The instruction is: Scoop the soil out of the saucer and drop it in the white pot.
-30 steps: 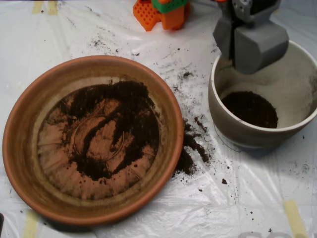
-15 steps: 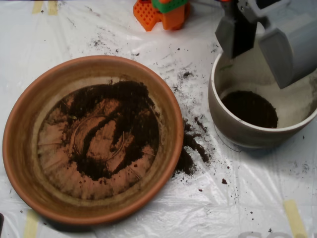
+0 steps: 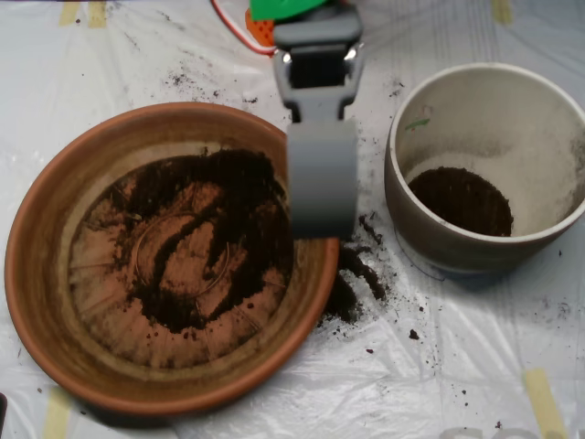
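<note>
The terracotta saucer [image 3: 37, 274] fills the left half of the overhead view, with dark soil [image 3: 233, 197] spread thin over its ridged base. My grey scoop [image 3: 322, 183] hangs above the saucer's right rim, its curved shell facing the camera and its mouth hidden. To the right stands the white pot [image 3: 411, 215], holding a dark patch of soil [image 3: 462, 201] at its bottom. The scoop is left of the pot and apart from it.
Spilled soil [image 3: 352, 274] lies on the white plastic sheet between saucer and pot, with finer crumbs scattered toward the top. An orange and green part of the arm base [image 3: 274, 14] sits at the top edge.
The scoop has left its place over the pot's upper rim and swung left, now hanging over the saucer's right rim. The soil in pot and saucer looks the same.
</note>
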Controlling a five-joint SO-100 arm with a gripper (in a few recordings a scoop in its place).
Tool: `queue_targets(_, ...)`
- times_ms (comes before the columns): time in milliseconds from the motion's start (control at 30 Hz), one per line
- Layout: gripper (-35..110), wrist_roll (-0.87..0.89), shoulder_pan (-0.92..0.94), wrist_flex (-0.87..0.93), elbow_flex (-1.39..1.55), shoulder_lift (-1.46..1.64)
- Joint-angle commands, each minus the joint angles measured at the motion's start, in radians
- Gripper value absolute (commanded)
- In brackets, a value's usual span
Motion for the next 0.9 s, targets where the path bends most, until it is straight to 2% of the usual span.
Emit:
queue_targets(0,44,-0.060,0.103,-0.078,0.091,0.078)
queue_targets(333,44,-0.222,0.224,-0.192,0.287,-0.100)
queue_targets(633,59,-0.337,0.311,-0.164,0.126,-0.442)
queue_targets(867,59,-0.360,0.288,-0.054,-0.031,-0.583)
